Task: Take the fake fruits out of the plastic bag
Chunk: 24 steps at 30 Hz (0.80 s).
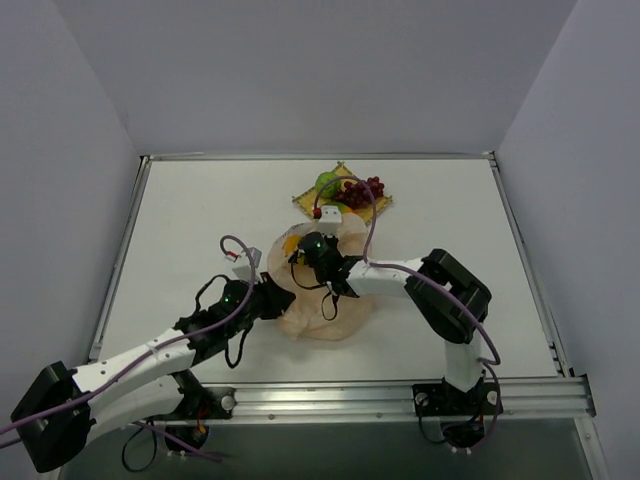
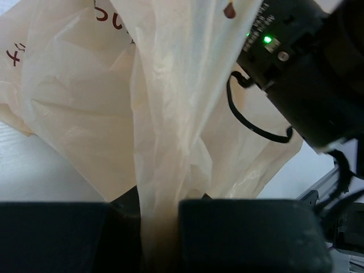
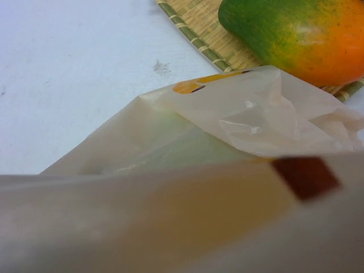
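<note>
The cream plastic bag point(image 1: 325, 312) lies mid-table. My left gripper point(image 1: 277, 298) is shut on a bunched fold of the bag point(image 2: 165, 170), and the fold runs down between its fingers point(image 2: 244, 233). My right gripper point(image 1: 310, 248) is at the bag's far end, and its fingers are hidden under bag film point(image 3: 182, 216). A pale green shape point(image 3: 187, 149) shows through the film. A green-orange mango point(image 3: 301, 37), a round green fruit point(image 1: 327, 183) and a dark red grape bunch point(image 1: 365, 190) lie on a bamboo mat point(image 1: 305, 200) beyond the bag.
The right arm's black wrist point(image 2: 307, 74) with a green light hangs close above the bag in the left wrist view. The mat point(image 3: 193, 34) sits just past the bag's mouth. White table point(image 1: 200, 220) lies to the left, with raised rails at its edges.
</note>
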Motion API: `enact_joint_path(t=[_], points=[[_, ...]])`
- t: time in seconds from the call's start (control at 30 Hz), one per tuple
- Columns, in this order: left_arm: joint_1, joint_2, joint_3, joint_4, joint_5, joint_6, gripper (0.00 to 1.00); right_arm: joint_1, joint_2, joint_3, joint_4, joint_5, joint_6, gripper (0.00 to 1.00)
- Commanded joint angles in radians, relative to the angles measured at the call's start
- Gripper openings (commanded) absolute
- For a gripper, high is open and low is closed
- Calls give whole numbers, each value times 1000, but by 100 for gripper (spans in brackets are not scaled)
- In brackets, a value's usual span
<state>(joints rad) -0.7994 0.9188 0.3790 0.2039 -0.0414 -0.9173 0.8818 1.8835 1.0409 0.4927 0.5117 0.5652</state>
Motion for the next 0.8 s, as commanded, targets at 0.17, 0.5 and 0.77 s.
enact_joint_path(t=[0.17,0.5,0.77], points=[[-9,-8,23,0,-9,-2,2,-78,137,107,66,21,12,89],[-9,14,58,-21,-60,20,2,31,-42,-73,149,-119,-90,32],[0,14,112,-109,-161,64,2,213,-427,-314,61,-89,-134,32]])
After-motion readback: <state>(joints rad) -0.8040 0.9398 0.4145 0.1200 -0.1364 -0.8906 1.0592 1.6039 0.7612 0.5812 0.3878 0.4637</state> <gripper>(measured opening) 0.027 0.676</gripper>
